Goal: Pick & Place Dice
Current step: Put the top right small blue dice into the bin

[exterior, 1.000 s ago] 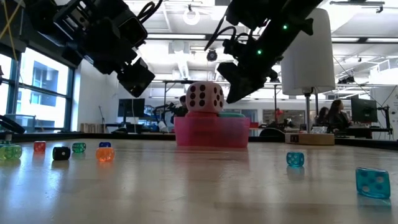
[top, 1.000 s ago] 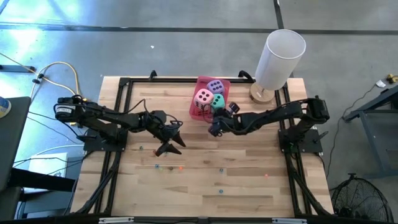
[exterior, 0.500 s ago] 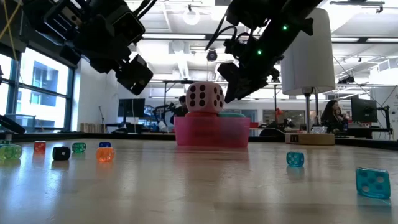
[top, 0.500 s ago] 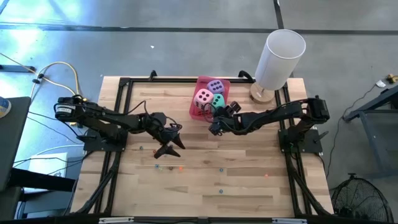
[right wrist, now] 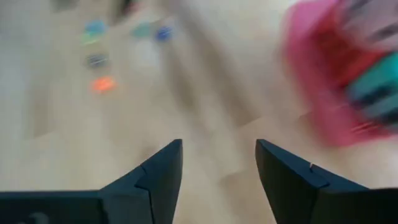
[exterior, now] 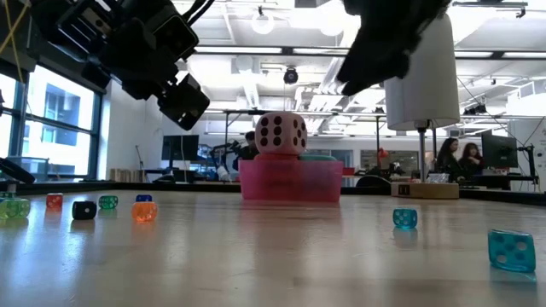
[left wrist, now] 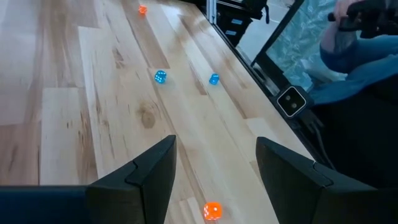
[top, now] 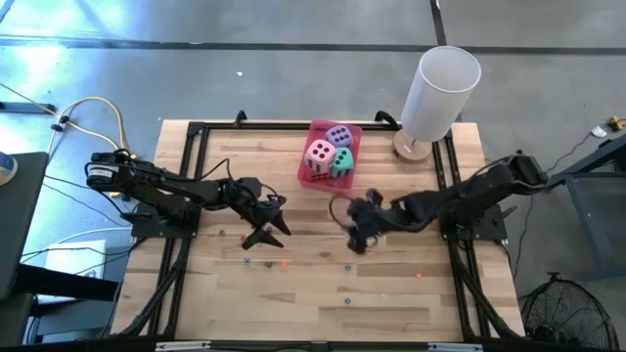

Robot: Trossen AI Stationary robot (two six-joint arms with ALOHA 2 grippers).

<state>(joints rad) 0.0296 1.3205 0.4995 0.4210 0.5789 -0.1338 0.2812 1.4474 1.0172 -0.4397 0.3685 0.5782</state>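
Three soft dice show in a pink translucent tray (top: pixel 305 130) at the table's far middle: pink (top: pixel 319 154), teal (top: pixel 342 160) and purple (top: pixel 339 136). A red die (top: pixel 313 174) peeks out under the pink one. In the low view the pink die (exterior: pixel 281 134) sticks up above the tray wall (exterior: pixel 290 183). My right gripper (top: pixel 350 227) hovers open and empty, nearer than the tray; its wrist view shows the open fingers (right wrist: pixel 218 146) with the tray off to one side. My left gripper (top: pixel 276 220) hangs open above the table left of centre (left wrist: pixel 216 143).
A tall white cylinder on a round wooden base (top: pixel 440 88) stands at the far right corner. Tiny coloured translucent dice lie scattered on the wood (top: pixel 284 262) (exterior: pixel 512 250) (left wrist: pixel 160 76). Black frame rails (top: pixel 186 196) run along both sides. People sit in the room beyond (exterior: pixel 461 158).
My right gripper has pulled quickly away from the tray, toward the table's near edge and slightly right, and shows blurred. It has opened and is empty. The dice in the tray have kept still.
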